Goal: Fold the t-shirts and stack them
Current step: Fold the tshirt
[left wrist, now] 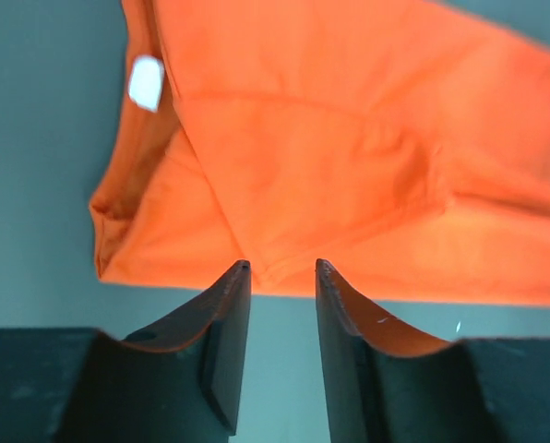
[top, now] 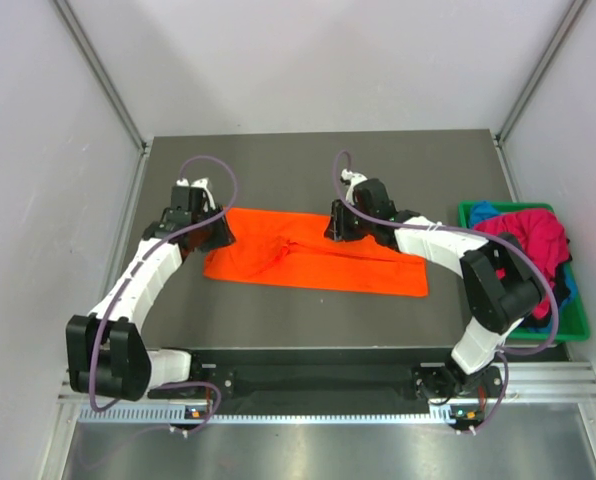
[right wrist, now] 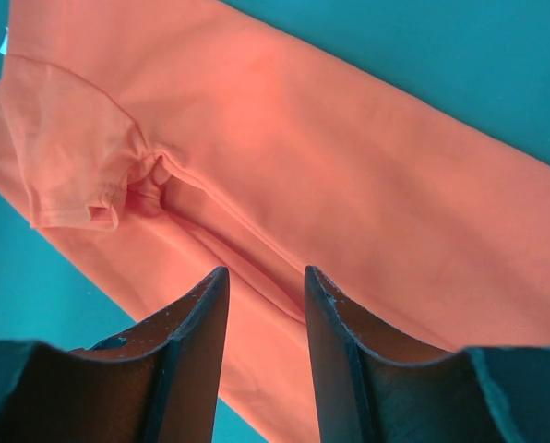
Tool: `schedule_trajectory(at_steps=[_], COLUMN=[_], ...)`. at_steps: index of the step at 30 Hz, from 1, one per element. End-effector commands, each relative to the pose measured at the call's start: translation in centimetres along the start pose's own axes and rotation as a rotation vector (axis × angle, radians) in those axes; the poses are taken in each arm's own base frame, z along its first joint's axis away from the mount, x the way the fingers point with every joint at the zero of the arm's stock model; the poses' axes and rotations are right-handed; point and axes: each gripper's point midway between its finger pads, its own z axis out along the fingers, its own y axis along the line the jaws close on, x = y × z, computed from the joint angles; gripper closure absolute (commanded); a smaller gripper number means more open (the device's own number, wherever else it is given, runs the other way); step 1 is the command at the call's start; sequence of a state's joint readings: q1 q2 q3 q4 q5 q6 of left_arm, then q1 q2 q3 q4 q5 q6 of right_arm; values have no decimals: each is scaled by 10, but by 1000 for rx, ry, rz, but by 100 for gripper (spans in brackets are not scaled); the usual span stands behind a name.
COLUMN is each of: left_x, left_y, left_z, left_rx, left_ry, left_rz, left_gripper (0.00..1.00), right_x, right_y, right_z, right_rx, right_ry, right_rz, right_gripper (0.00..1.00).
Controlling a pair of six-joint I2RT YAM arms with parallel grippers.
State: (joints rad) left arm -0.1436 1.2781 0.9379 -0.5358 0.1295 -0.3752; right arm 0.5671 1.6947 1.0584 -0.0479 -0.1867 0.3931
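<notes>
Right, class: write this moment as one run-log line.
orange shirt: folded strip, flat on table | left gripper: open, at shirt's left end | right gripper: open, over shirt | red shirt, blue shirt: in bin

Vivid orange t-shirt (top: 313, 262), plain w/ a small white tag (left wrist: 146, 81), is glowing against the dark grey table (top: 278, 165); magenta-red shirt (top: 534, 240) & blue shirt (top: 483, 213), both plain, are showing bright in the green bin (top: 568, 334).

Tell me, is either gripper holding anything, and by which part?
Nothing is held: the left gripper and right gripper are open above the orange t-shirt, no cloth pinched.
</notes>
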Motion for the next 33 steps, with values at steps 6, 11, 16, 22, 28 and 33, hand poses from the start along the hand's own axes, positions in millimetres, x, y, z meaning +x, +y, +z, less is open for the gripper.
schedule_trajectory(at_steps=[6,11,16,22,28,33], left_x=[-36,-8,16,53,69,72], left_y=[-36,-75,-100,-91,-83,-93], left_z=[31,62,79,97,106,109], left_rx=[146,289,319,200,168,205], left_ry=[-15,115,164,211,226,242], left_rz=[-50,-19,20,71,76,51], left_gripper=[70,76,77,77,76,76], right_x=[-16,-15,-7,1,4,1], right_y=[5,2,-2,-7,-9,-8], right_z=[-15,-17,-18,-17,-15,-19], right_rx=[11,31,47,58,66,69], right_ry=[-43,-39,-20,-12,-5,-11], right_rz=[-33,-35,-22,-17,-8,-3], right_gripper=[61,61,61,61,61,61])
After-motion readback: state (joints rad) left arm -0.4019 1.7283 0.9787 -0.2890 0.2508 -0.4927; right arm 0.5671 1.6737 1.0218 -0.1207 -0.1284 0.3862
